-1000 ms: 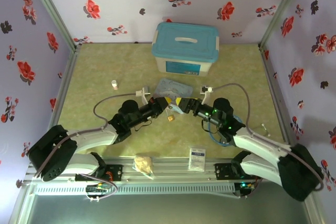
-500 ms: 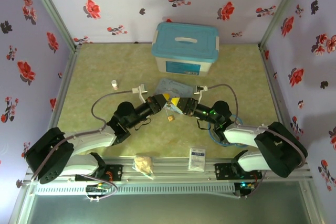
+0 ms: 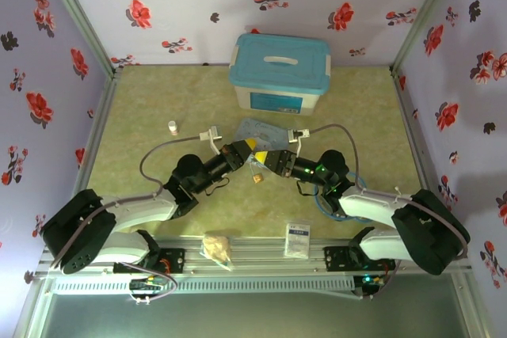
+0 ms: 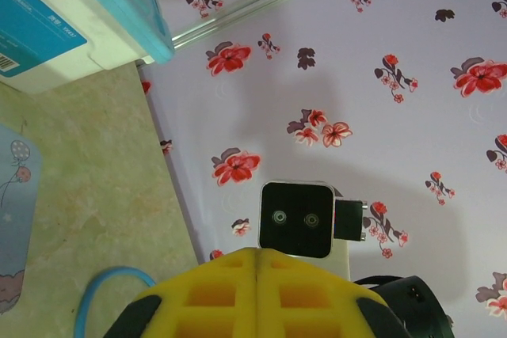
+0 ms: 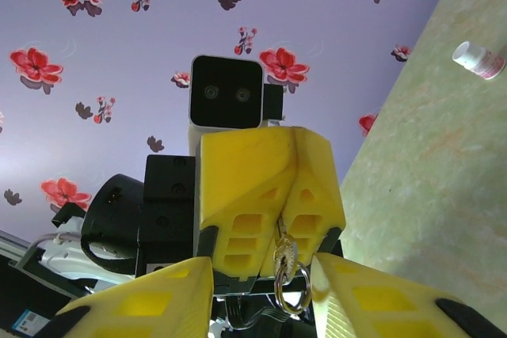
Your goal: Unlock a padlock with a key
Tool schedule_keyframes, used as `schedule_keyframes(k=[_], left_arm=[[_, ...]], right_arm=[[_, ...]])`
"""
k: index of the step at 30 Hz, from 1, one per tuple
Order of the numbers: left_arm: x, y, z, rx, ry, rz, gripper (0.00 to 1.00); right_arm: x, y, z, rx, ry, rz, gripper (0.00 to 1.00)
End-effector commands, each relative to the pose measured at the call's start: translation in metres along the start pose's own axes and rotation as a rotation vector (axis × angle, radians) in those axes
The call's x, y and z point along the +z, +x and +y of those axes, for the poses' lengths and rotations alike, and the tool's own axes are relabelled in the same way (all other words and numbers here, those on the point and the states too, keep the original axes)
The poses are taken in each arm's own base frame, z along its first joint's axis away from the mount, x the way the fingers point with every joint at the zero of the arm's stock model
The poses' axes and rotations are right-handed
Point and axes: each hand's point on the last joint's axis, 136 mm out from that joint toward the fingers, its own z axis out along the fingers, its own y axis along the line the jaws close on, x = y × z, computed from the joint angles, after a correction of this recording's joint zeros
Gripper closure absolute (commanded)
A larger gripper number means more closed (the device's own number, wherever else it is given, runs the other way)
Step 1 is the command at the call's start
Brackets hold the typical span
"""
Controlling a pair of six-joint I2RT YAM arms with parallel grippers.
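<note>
left gripper (image 5: 283, 223) is pinched fully closed on the key (image 5: 283, 263), with its ring (image 5: 293, 297) dangling under the tips. My read: it's presenting the key for a handoff or regrip. right gripper (image 5: 257, 284) is partly open, one finger either side of that key, gripping nothing and lined up to take it. Both sets of tips nearly meet above the table (image 3: 158, 108). padlock (image 3: 257, 179) lies loose on the table just beside the tips, on the bases' side, untouched. Nothing braces it, so insertion probably isn't next. cartoon tin (image 3: 261, 130) sits just beyond the tips.
</note>
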Motion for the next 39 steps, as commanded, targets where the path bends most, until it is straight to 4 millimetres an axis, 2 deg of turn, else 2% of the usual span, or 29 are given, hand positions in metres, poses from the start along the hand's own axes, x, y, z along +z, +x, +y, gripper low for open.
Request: schedule_keyframes(k=[1, 10, 13, 16, 17, 18, 19, 24, 30, 32, 36, 37, 39], left_arm=[[0.003, -0.005, -0.013, -0.015, 0.056, -0.027, 1.00], [0.003, -0.003, -0.013, -0.023, 0.056, -0.023, 1.00], [0.003, -0.002, -0.011, -0.034, 0.056, -0.022, 1.00], [0.002, -0.001, -0.009, -0.044, 0.054, -0.021, 1.00], [0.003, -0.001, -0.009, -0.042, 0.054, -0.021, 1.00], [0.002, -0.001, -0.009, -0.044, 0.055, -0.021, 1.00], [0.002, -0.002, -0.009, -0.044, 0.054, -0.022, 1.00], [0.001, -0.001, -0.009, -0.044, 0.055, -0.021, 1.00], [0.002, 0.003, -0.008, -0.040, 0.052, -0.011, 1.00], [0.004, 0.006, -0.011, -0.030, 0.053, -0.001, 1.00], [0.005, 0.008, -0.008, -0.042, 0.055, -0.001, 1.00], [0.004, 0.008, -0.007, -0.048, 0.053, -0.009, 1.00], [0.002, 0.008, -0.004, -0.046, 0.044, -0.014, 1.00]], right_arm=[[0.005, -0.003, 0.016, -0.053, -0.051, 0.011, 0.67], [0.003, -0.007, 0.014, -0.069, -0.035, -0.022, 0.83], [0.002, -0.008, 0.012, -0.073, -0.029, -0.029, 0.86], [0.001, -0.009, 0.010, -0.076, -0.016, -0.035, 0.85], [0.001, -0.009, 0.008, -0.076, -0.009, -0.038, 0.82], [0.001, -0.010, 0.007, -0.076, -0.004, -0.041, 0.73], [0.000, -0.011, 0.007, -0.078, -0.001, -0.046, 0.69], [0.000, -0.015, 0.008, -0.089, 0.001, -0.062, 0.75], [0.001, -0.018, 0.008, -0.089, -0.005, -0.081, 0.75], [0.002, -0.020, 0.009, -0.089, -0.011, -0.083, 0.77], [0.003, -0.019, 0.008, -0.081, -0.020, -0.084, 0.87], [0.002, -0.019, 0.009, -0.079, -0.028, -0.087, 0.92], [0.001, -0.019, 0.012, -0.073, -0.041, -0.092, 0.94]])
